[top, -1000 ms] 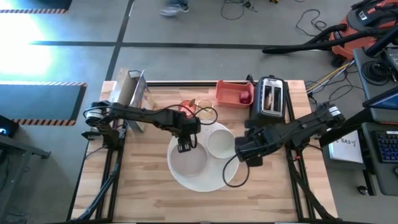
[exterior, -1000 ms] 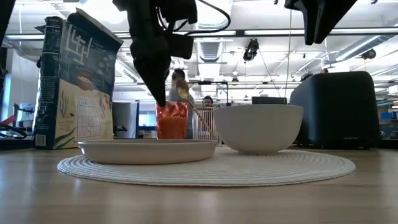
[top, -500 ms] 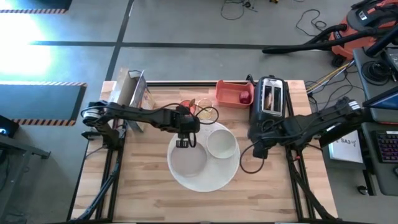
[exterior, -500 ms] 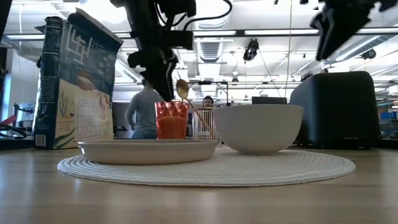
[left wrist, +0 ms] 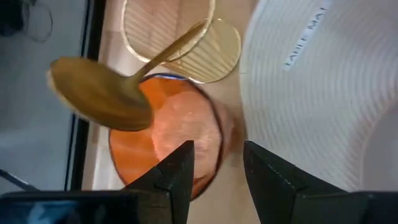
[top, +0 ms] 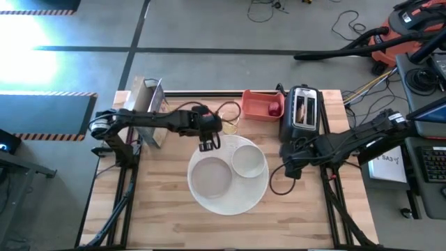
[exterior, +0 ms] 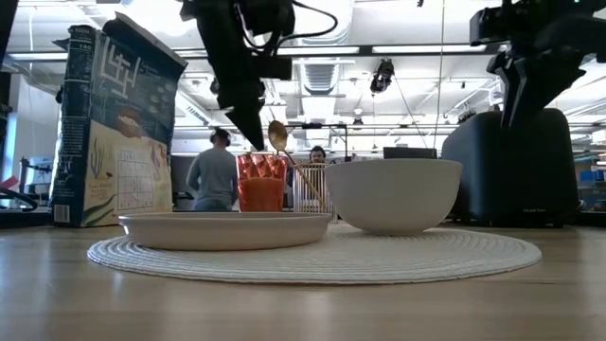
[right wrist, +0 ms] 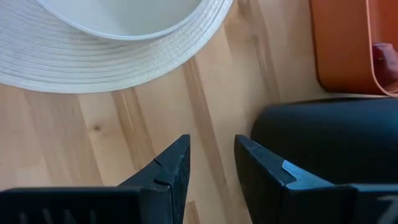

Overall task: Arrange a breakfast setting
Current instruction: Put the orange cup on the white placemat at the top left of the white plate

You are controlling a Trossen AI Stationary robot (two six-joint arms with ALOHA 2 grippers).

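The pink-red cup (left wrist: pixel 168 143) with the gold spoon (left wrist: pixel 102 93) leaning over it stands at 11 o'clock off the large round mat (top: pixel 228 176). It looks light, smooth, tippy; I'd pinch its rim. My left claw (left wrist: pixel 214 171) hovers above, parted, empty.

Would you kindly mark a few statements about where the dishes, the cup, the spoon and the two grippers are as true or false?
1. The bowl sits on the round woven mat. True.
2. The spoon lies flat on the small plate. False: it stands in the clear glass.
3. The left gripper is open above the cup. True.
4. The right gripper holds the bowl. False: it is open and empty, over bare table beside the toaster.
5. The cereal box lies flat on the table. False: it stands upright.
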